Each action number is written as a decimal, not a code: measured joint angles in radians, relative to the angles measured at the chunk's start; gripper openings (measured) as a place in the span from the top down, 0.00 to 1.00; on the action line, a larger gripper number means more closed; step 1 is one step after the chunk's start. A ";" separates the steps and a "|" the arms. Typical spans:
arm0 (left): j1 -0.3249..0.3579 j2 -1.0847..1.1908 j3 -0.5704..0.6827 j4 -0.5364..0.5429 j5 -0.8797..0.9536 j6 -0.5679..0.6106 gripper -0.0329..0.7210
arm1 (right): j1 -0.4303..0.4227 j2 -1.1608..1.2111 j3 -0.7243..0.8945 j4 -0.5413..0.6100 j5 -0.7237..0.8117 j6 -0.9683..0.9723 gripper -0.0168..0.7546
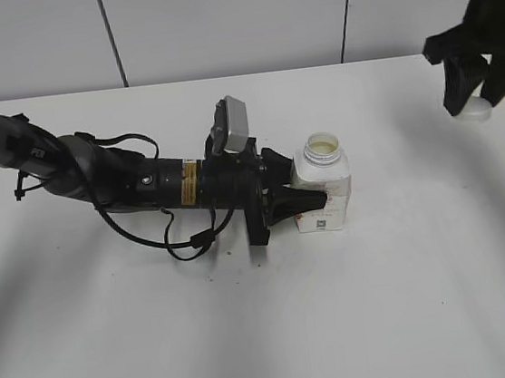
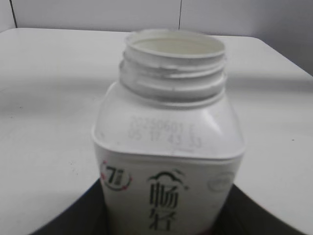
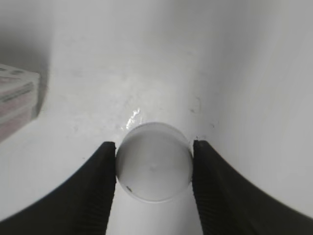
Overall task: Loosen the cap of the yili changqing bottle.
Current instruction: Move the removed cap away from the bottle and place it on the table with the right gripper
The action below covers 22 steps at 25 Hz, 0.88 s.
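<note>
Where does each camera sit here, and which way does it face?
Exterior: raised, slanting down at the table, both arms showing.
Left wrist: low, facing the open-necked bottle held by the left gripper.
Right wrist: looks down past black fingers at the cap.
Shared: the exterior also shows the right gripper and its cap.

Exterior view: slanting down across the white table [image 1: 251, 335] from above, both arms in frame. Left wrist view: level and very close on the yili changqing bottle [image 2: 168, 147]. Right wrist view: straight down, close over the cap [image 3: 153, 162], bottle's edge shared at left.
</note>
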<state>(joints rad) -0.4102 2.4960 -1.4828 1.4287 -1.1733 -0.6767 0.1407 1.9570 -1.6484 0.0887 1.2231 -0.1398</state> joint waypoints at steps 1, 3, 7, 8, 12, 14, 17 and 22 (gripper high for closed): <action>0.000 0.000 0.000 0.000 0.000 0.000 0.54 | -0.018 0.000 0.019 0.005 0.000 -0.001 0.48; 0.000 0.000 0.000 0.000 0.000 0.000 0.54 | -0.047 0.000 0.069 0.028 -0.016 -0.002 0.48; 0.000 0.000 0.000 0.001 -0.001 0.000 0.54 | -0.061 0.000 0.183 0.051 -0.141 -0.003 0.48; 0.000 0.000 0.000 0.002 -0.002 0.000 0.54 | -0.061 0.001 0.209 0.056 -0.182 -0.003 0.48; 0.000 0.000 0.000 -0.001 -0.002 0.000 0.54 | -0.061 0.019 0.290 0.063 -0.304 -0.005 0.49; 0.000 0.000 0.000 -0.001 -0.002 0.000 0.54 | -0.061 0.045 0.303 0.067 -0.335 -0.005 0.49; 0.000 0.000 0.000 -0.005 -0.001 0.000 0.54 | -0.061 0.086 0.306 0.089 -0.375 -0.005 0.49; 0.000 0.000 0.000 -0.009 -0.001 0.000 0.54 | -0.061 0.134 0.307 0.100 -0.458 -0.007 0.49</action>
<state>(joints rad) -0.4102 2.4960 -1.4828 1.4199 -1.1742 -0.6767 0.0800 2.0912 -1.3416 0.1889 0.7655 -0.1465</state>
